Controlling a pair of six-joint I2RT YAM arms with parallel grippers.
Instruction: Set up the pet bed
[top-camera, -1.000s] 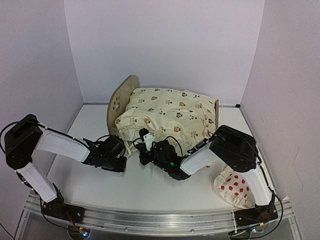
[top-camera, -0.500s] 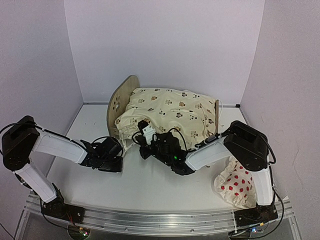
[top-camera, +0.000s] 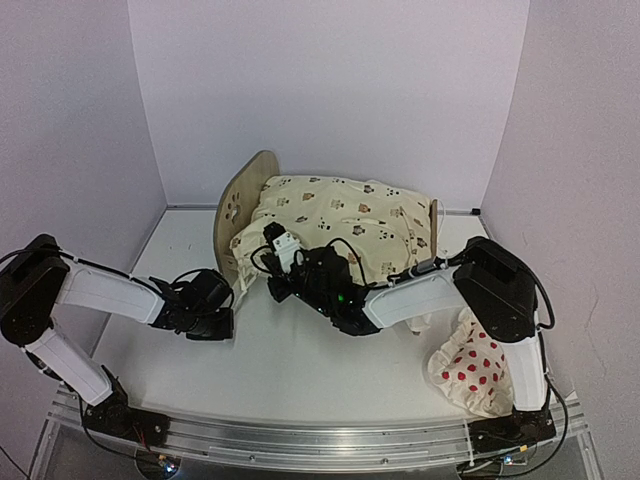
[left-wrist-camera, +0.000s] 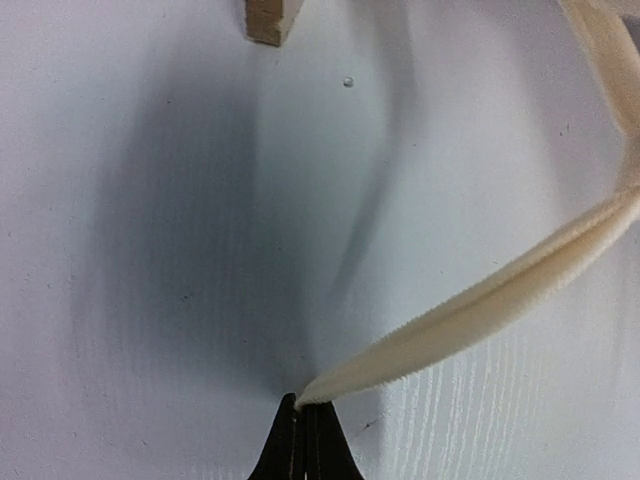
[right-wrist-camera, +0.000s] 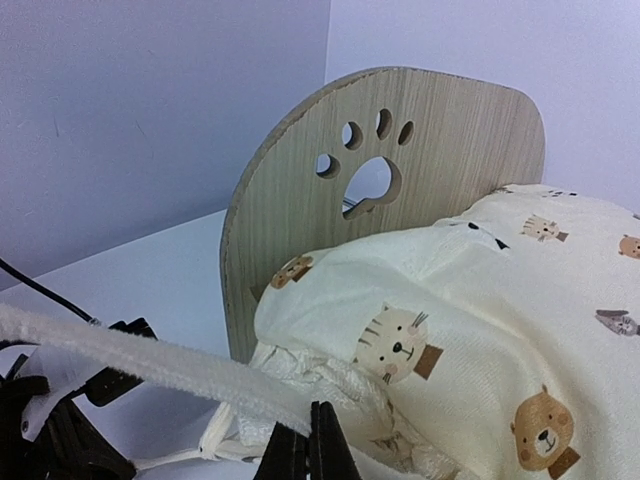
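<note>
Cream trim is caught in both arms. The left end effector (left-wrist-camera: 303, 405), jaws pressed together on the tip of the cushion's strip (left-wrist-camera: 480, 300), has slid out toward the left edge of the desk (top-camera: 300, 375). The right end effector (right-wrist-camera: 307, 420), pinching the cushion (top-camera: 350, 225) at its edge, has swung up toward the pet bed (top-camera: 240, 200) by the back edge. I'd say they are stretching the cushion flat, and it still sits heaped on the frame.
</note>
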